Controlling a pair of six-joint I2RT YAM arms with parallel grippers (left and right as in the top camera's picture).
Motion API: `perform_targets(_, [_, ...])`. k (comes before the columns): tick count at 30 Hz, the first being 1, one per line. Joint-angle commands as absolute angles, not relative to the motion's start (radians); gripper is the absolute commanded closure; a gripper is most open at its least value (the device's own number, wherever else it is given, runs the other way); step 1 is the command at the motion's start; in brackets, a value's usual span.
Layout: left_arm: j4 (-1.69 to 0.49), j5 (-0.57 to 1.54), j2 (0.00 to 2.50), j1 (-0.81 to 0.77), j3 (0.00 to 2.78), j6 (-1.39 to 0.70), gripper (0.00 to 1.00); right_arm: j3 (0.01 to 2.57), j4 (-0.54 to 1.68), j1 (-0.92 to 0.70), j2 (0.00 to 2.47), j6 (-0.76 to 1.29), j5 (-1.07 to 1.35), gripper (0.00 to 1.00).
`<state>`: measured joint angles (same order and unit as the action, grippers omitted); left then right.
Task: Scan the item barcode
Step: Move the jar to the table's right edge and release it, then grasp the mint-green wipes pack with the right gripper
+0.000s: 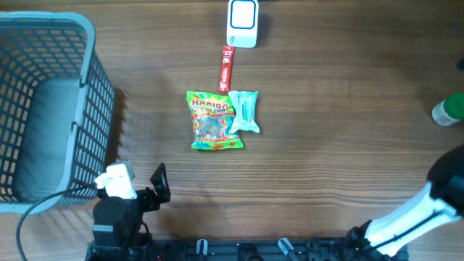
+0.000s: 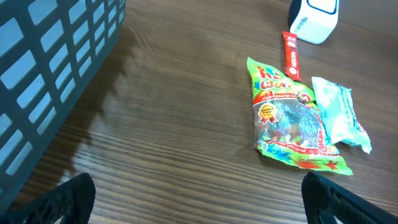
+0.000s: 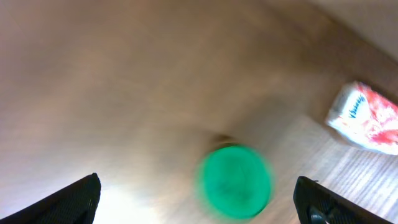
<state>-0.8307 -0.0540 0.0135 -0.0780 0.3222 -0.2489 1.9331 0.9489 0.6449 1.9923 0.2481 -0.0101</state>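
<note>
A wooden tabletop (image 1: 348, 72) seen from above, with a robot arm at each lower corner. A large grey-blue basket (image 1: 43, 109) fills the left side.

Near the centre lies a green sweet bag (image 1: 214, 119), flat and face up. A white scanner (image 1: 243, 22) stands at the top edge, well apart from the bag. A pale blue packet (image 1: 245, 110) touches the bag's right edge. A thin red stick (image 1: 227, 69) lies between the bag and the scanner. At the far right edge is a bottle (image 1: 449, 110) with a green cap.

The left gripper (image 2: 199, 186) hangs low beside the basket, fingers spread wide and holding nothing. It faces the bag from well back. The right gripper (image 3: 196, 183) is also spread wide and empty. Its blurred view looks down on the bottle's green cap, which sits between the fingers in the view. The fingers do not reach the bottle.

The task looks barely begun: no item is held, and only the red stick is near the scanner. The step in hand is probably picking an item, but which one is not yet clear. The next move calls for closing firmly on one item, lifting it clear, and turning its barcode toward the scanner. No barcode is visible on any item, so the right face must first be found.
</note>
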Motion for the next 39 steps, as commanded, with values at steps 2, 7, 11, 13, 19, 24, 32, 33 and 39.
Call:
perform_targets(2, [-0.828,-0.053,0.007,-0.075,0.318,-0.244,0.0,1.969,1.023,0.478,1.814,0.34,0.471,0.0])
perform_targets(7, [-0.828,-0.053,0.007,-0.075,0.318,-0.244,0.0,1.816,1.178,-0.004,1.853,0.292,0.441,0.01])
perform_targets(11, [-0.828,-0.053,0.007,-0.075,0.318,-0.244,0.0,1.661,1.087,-0.438,1.942,0.32,-0.033,0.0])
perform_targets(13, [-0.828,-0.053,0.007,-0.075,0.318,-0.244,0.0,1.661,1.06,-0.592,2.027,0.344,-0.138,0.0])
perform_targets(19, [-0.828,-0.053,0.007,-0.075,0.318,-0.244,0.0,1.661,0.967,-0.729,2.201,0.456,-0.341,0.06])
perform_targets(24, [-0.828,-0.053,0.007,-0.075,0.318,-0.244,0.0,1.676,0.912,-0.729,2.209,0.5,-0.377,0.11])
perform_targets(32, [-0.828,-0.053,0.007,-0.075,0.318,-0.244,0.0,1.675,0.865,-0.729,2.255,0.617,-0.429,0.5])
perform_targets(33, [-0.828,-0.053,0.007,-0.075,0.318,-0.244,0.0,1.675,0.891,-0.729,2.265,0.64,-0.429,0.49])
perform_targets(39, [-0.828,-0.053,0.007,-0.075,0.318,-0.244,0.0,1.703,1.002,-0.725,2.26,0.671,-0.471,0.94])
